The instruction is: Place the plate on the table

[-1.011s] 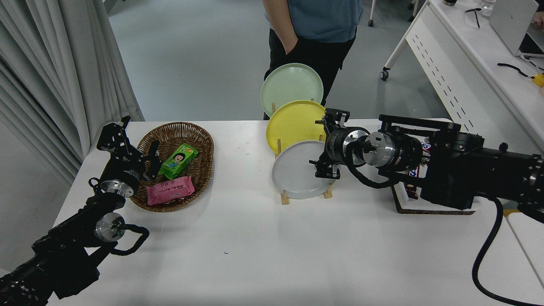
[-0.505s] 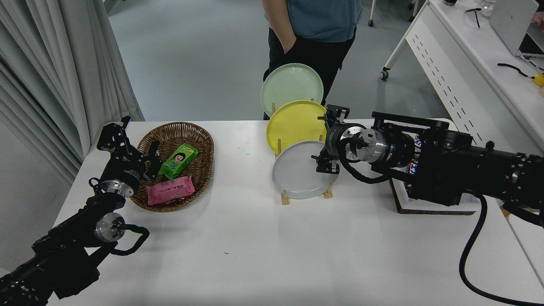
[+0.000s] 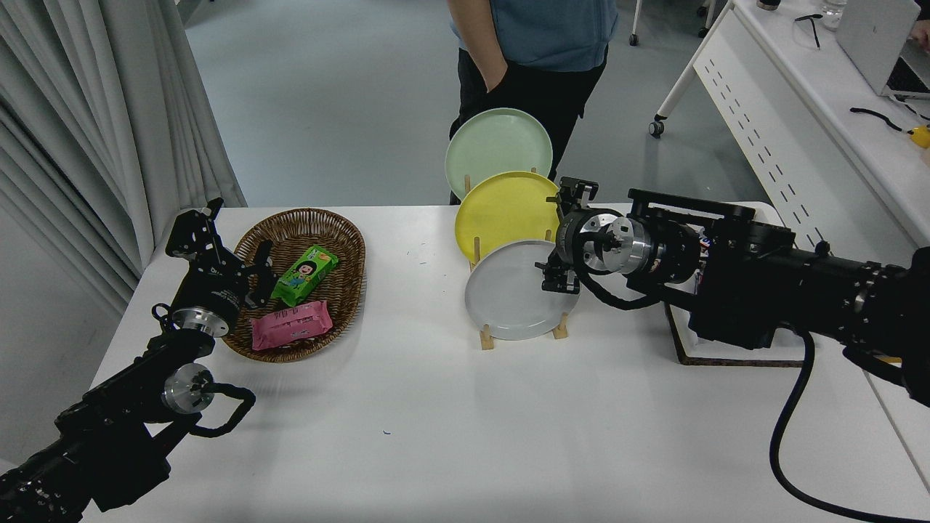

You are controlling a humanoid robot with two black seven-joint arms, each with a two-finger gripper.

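Observation:
The light-grey plate (image 3: 512, 298) stands on edge in the front slot of a wooden rack (image 3: 485, 339) on the white table (image 3: 450, 436). Behind it in the same rack stand a yellow plate (image 3: 501, 214) and a pale green plate (image 3: 498, 142). My right gripper (image 3: 564, 238) is open at the grey plate's upper right rim, one finger up by the yellow plate's edge and the other low over the grey plate's right side. It grips nothing. My left gripper (image 3: 227, 250) is parked open at the lower left, beside the basket.
A wicker basket (image 3: 341, 240) at the left holds a green packet (image 3: 305, 274) and a pink packet (image 3: 290, 325). A dark-edged tray (image 3: 726, 359) lies under my right arm. A person (image 3: 534, 43) stands behind the rack. A white desk (image 3: 799, 109) stands at the far right.
My right arm has moved left and slightly away from me, while its open gripper has shifted slightly away and to the right. The plates and the left arm have not moved.

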